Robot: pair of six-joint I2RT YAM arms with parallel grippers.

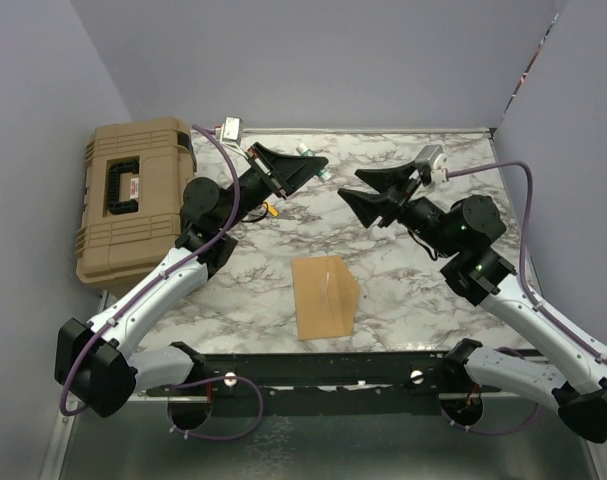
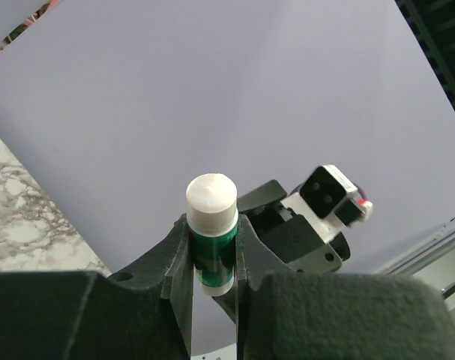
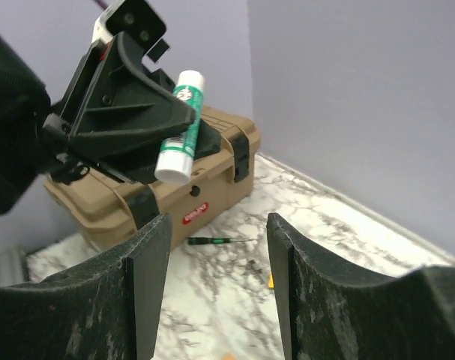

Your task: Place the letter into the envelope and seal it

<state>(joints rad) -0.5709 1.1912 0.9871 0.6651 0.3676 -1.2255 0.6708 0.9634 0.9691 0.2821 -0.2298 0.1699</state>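
While both arms hang raised over the far half of the table (image 1: 413,290), the envelope (image 1: 325,297) lies flat close to the near edge, about midway along it and between the two arm bases. From above I see one tan piece with a darker fold down its right side, and I can't make out the letter apart from it. My left gripper (image 1: 315,162) is clamped on a glue stick (image 2: 211,225), green label and white cap, which crosses the fingers and sticks out on both sides. My right gripper (image 3: 216,225) faces it from just beside, jaws apart with nothing between them. A brown hard case (image 1: 133,195) sits at the table's left edge, and a small screwdriver (image 3: 210,241) lies on the marble near it
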